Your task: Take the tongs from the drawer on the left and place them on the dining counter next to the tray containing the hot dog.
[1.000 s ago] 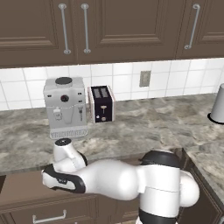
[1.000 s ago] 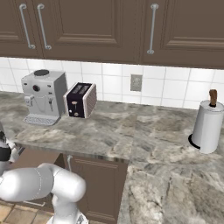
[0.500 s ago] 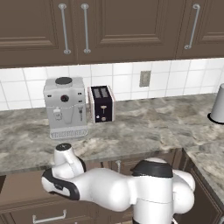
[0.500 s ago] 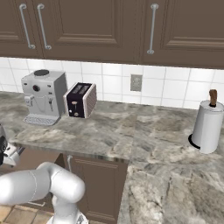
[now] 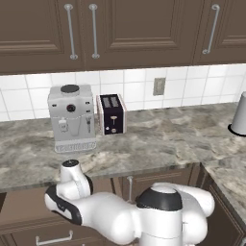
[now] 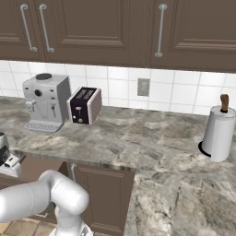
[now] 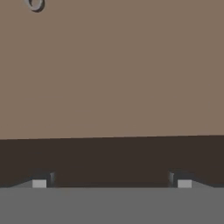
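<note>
The drawer (image 5: pixel 29 211) under the table's (image 5: pixel 158 144) left end now fills the hand view as a brown panel, since the arm has swung lower and leftward, its end effector (image 7: pixel 111 183) wide open, a metal ring end, likely the tongs', in view at top left

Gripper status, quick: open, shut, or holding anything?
Gripper: open, jaws spread wide, nothing between them, close to a brown wooden surface.

Flanking base views, shared counter (image 5: pixel 158 139); close hand view.
</note>
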